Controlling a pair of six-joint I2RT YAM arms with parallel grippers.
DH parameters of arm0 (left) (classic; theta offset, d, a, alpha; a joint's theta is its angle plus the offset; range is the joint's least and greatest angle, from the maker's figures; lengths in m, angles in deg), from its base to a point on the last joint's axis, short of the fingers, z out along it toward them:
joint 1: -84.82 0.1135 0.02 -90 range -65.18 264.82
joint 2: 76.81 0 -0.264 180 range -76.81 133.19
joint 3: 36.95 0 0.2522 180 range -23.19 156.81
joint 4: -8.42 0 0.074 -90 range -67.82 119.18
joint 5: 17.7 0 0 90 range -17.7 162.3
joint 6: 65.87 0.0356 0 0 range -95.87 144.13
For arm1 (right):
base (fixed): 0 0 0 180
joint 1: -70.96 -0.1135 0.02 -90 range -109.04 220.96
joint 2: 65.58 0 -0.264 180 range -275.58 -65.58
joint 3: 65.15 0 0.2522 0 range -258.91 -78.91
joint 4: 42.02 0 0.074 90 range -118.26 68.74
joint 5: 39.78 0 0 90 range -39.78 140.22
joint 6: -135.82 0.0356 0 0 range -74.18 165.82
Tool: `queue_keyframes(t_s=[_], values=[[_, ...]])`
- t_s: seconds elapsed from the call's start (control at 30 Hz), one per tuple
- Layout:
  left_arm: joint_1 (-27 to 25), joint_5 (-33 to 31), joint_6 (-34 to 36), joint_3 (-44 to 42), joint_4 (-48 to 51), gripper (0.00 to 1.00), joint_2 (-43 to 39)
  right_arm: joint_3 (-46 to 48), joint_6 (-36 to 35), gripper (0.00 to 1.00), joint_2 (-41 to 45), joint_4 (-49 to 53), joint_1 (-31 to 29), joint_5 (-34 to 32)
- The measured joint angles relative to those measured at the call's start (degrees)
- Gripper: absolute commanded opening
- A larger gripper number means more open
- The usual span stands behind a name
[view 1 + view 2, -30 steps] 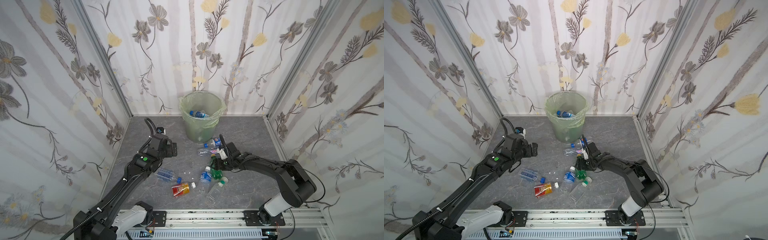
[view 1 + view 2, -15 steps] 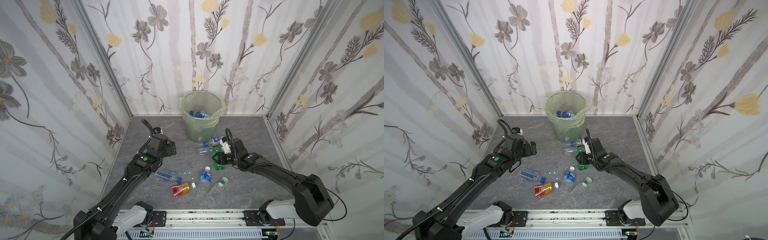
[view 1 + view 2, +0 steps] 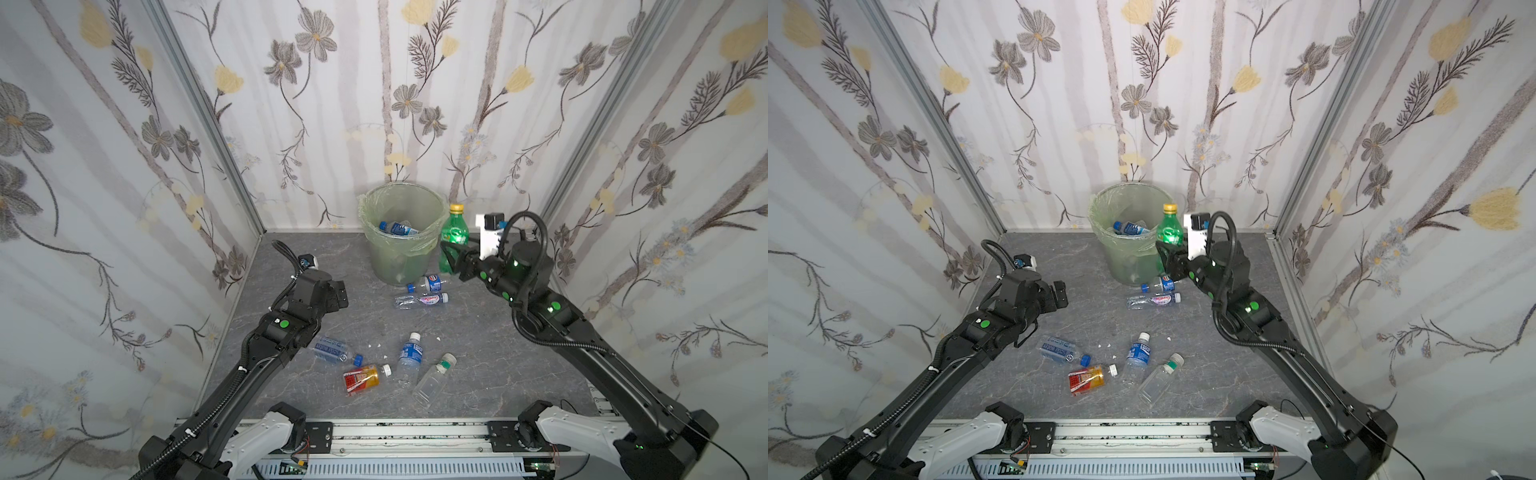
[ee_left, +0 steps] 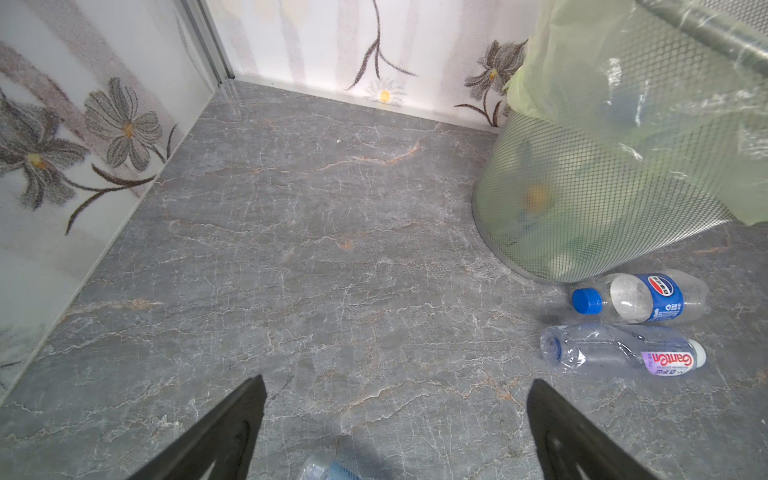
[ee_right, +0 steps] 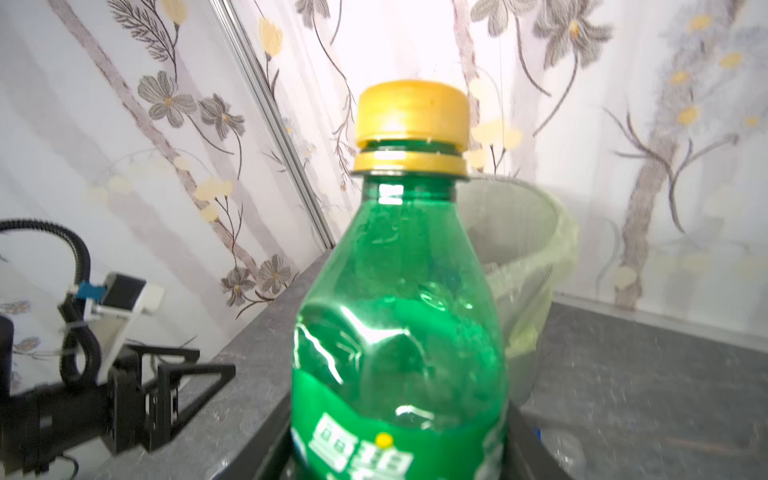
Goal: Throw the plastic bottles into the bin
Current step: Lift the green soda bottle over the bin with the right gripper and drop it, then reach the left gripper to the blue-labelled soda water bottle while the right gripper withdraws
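Your right claw (image 3: 452, 254) now grips the green, yellow-capped plastic bottle (image 3: 455, 232), lifted upright beside the green-lined mesh bin (image 3: 397, 259), ready to drop; left claw (image 4: 397, 380) gapes wide.

Green bottle (image 3: 454, 237) upright beside bin (image 3: 392, 264)

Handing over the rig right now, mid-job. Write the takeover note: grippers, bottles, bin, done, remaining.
Left gripper: open, empty, above the table.
Right gripper: shut on the green bottle, upright, raised next to the bin rim.
Done: at least a blue-capped bottle inside the bin.
Left: drop the green bottle in, then six lying on the table: cola bottle and purple-label bottle at the bin's foot; soda-water bottle, orange bottle, blue-label bottle, unlabelled bottle nearer the front.
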Motion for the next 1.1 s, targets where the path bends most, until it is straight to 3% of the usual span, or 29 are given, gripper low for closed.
queue_keyframes(t_s=[0.1, 0.2, 0.27, 0.33, 0.53, 0.8, 1.1], values=[[0.02, -0.81, -2.36, 0.15, 0.04, 1.00, -0.09, -24.17, -0.22, 0.91, -18.51, 4.68, 1.55, 0.98], [0.07, -1.09, -3.43, 0.37, 0.02, 1.00, -0.70, -46.69, -0.17, 0.98, -34.95, 14.78, 2.86, 2.75], [0.07, -1.11, -4.17, 0.46, 0.07, 1.00, -1.11, -52.68, 0.39, 1.00, -39.78, 21.40, 3.32, 3.39], [0.13, -1.11, -4.74, 0.59, 0.07, 1.00, -1.38, -52.65, 0.39, 1.00, -40.13, 25.51, 3.50, 3.56], [0.17, 0.09, -6.25, 0.68, 1.01, 1.00, -0.90, -32.11, -1.84, 1.00, -27.10, 23.80, 3.30, 4.96], [0.50, 0.57, -10.51, 3.87, 12.28, 1.00, 3.56, 3.30, -3.80, 1.00, -4.37, 9.77, 4.57, 5.01], [0.50, 7.91, -18.32, 0.98, 23.43, 0.99, 3.67, 24.59, -3.91, 1.00, 9.40, -1.97, 6.71, 3.02]])
